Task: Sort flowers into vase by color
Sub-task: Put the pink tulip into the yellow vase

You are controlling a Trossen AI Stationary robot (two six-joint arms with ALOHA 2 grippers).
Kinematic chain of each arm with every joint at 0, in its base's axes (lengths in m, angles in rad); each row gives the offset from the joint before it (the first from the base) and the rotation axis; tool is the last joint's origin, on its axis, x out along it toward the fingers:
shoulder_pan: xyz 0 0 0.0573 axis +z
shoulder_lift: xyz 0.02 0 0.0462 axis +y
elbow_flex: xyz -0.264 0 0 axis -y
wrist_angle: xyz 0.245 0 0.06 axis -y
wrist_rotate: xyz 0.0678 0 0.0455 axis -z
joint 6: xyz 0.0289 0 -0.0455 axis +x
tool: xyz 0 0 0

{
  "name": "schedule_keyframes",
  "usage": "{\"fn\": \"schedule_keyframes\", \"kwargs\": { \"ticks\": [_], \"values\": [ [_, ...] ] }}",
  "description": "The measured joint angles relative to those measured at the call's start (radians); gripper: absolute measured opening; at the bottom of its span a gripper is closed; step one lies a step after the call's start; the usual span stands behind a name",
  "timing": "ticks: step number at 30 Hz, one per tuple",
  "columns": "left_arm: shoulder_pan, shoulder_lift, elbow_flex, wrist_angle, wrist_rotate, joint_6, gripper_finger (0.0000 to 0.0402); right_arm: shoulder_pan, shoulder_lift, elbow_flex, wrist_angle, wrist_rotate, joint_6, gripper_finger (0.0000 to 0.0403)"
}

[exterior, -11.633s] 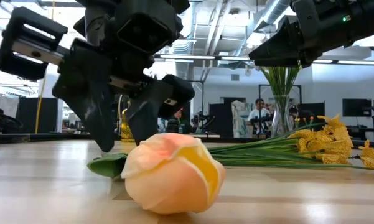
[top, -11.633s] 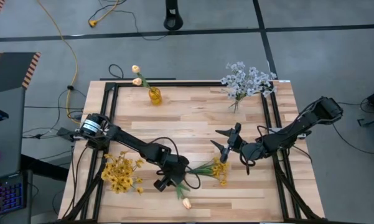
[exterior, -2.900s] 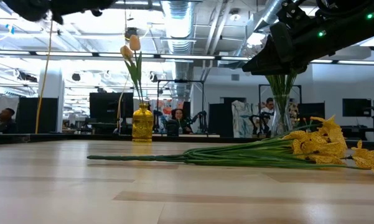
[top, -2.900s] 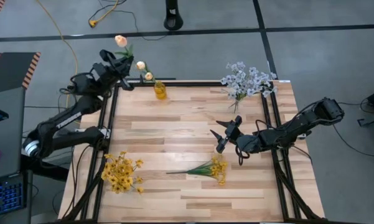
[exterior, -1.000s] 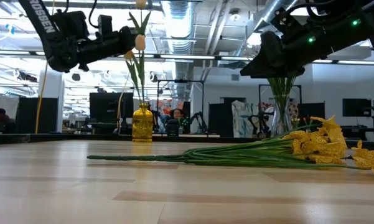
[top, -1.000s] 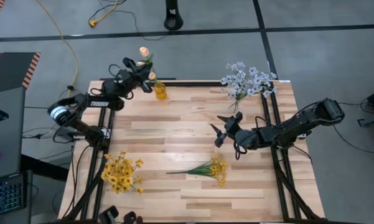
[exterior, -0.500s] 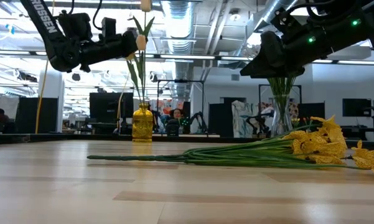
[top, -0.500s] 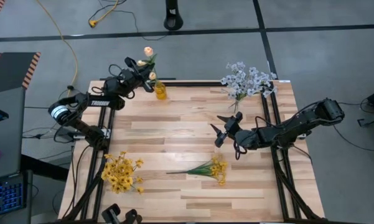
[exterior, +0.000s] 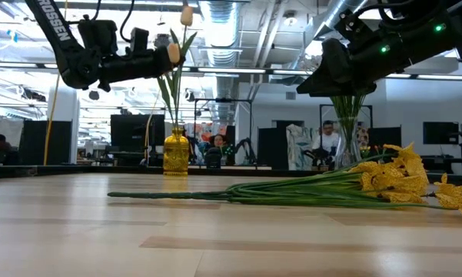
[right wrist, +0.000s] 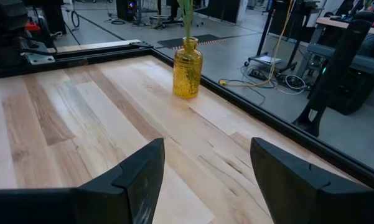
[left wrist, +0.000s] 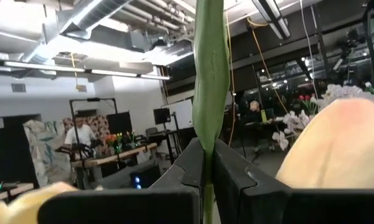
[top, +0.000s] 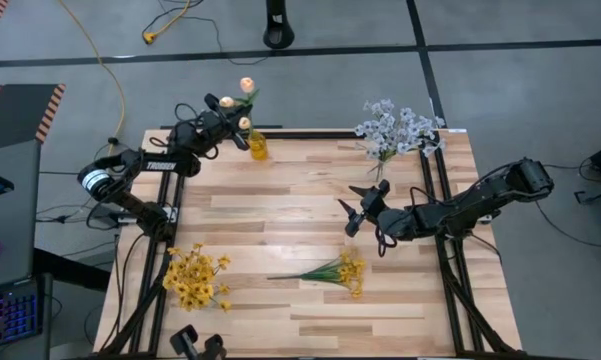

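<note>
A peach tulip (top: pixel 247 85) stands upright over the yellow glass vase (top: pixel 257 150) at the table's far left, and my left gripper (exterior: pixel 167 58) is shut on its stem. Two more peach buds (top: pixel 227 101) rise from that vase. Whether the held stem's lower end is inside the vase (exterior: pixel 176 151) I cannot tell. A yellow sprig (top: pixel 332 270) lies flat on the table near the middle. My right gripper (top: pixel 358 210) hovers open above the table's middle, pointing toward the vase (right wrist: pixel 187 68). My left gripper pinches the tulip's green stem and leaf (left wrist: pixel 209 134) between its two fingers (left wrist: pixel 231 175), well below the bud (exterior: pixel 187 15). The fingers come level from the table's left and lie across the stem. The tulip stands nearly upright, bud above the fingers.
A yellow blossom bunch (top: pixel 195 278) sits at the near left. Blue-white sprays (top: pixel 395 128) stand in a clear vase (exterior: pixel 346 138) at the far right. A black frame rail (top: pixel 310 134) runs round the table. People show in the room behind (exterior: pixel 327 142).
My left gripper has shut on the tulip, risen and moved toward the table's far side with it. The tulip's bud has been lifted off the table and moved to the far side, so it now stands over the yellow vase.
</note>
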Motion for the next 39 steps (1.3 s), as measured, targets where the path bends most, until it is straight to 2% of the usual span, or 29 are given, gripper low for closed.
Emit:
{"fn": "schedule_keyframes", "kwargs": {
  "ticks": [16, 29, 39],
  "values": [
    [0.000, 0.000, 0.000, -0.047, -0.006, -0.009, 0.0040, 0.000, 0.000, 0.000, 0.000, 0.000, 0.000, 0.0265],
    [0.000, -0.001, 0.000, -0.058, -0.017, -0.055, 0.0124, 0.000, 0.000, 0.000, 0.000, 0.000, 0.000, 0.0265],
    [0.000, -0.003, 0.000, -0.059, -0.015, -0.116, 0.0151, 0.000, 0.000, 0.000, 0.000, 0.000, 0.000, 0.0265]
  ]
}}
